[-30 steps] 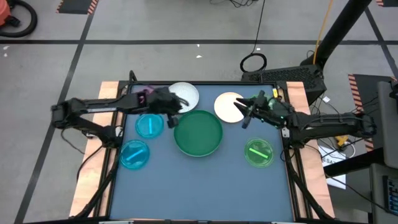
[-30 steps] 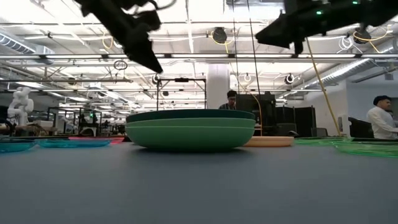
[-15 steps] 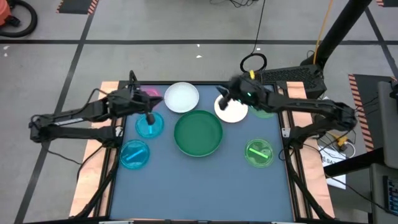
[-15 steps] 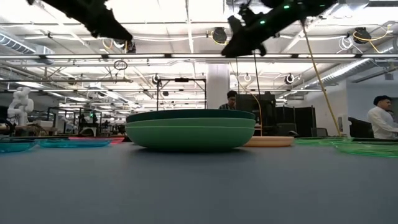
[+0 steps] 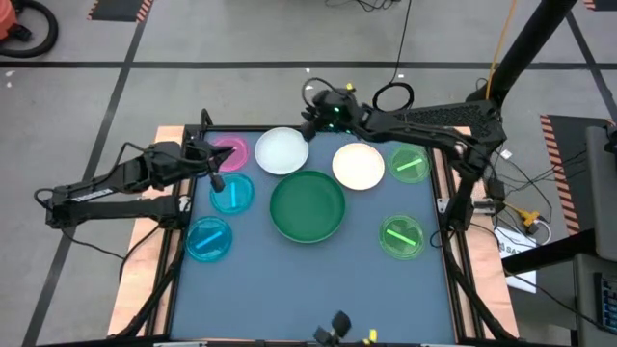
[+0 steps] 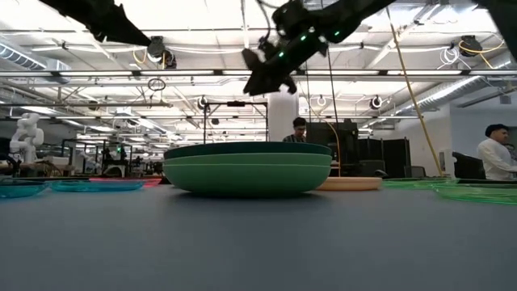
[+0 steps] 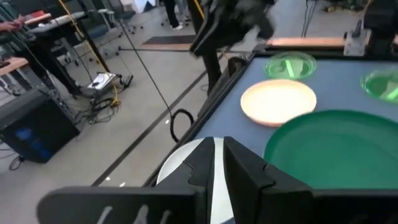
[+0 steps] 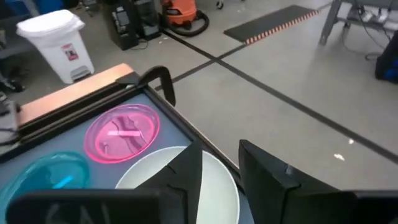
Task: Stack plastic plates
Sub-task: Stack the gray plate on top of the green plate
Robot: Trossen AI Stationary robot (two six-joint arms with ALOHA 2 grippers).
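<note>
White plate (image 5: 281, 151) just below right gripper (image 5: 310, 114) — jaws apart, empty

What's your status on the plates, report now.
Left gripper empty, between pink plate and blue plate. Right gripper open, above white plate. Green stack centre. Nothing blocking.

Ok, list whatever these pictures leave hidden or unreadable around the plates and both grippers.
- Large green stack: low view shows rim bands only; the high view shows just the top plate, so the count stays uncertain.
- White plate: right wrist view, partly covered by the right gripper and cut off by the frame edge.
- Small plates: low view, edge-on slivers, patterns unreadable.
- Left gripper: low view cuts it off at the top edge.
</note>
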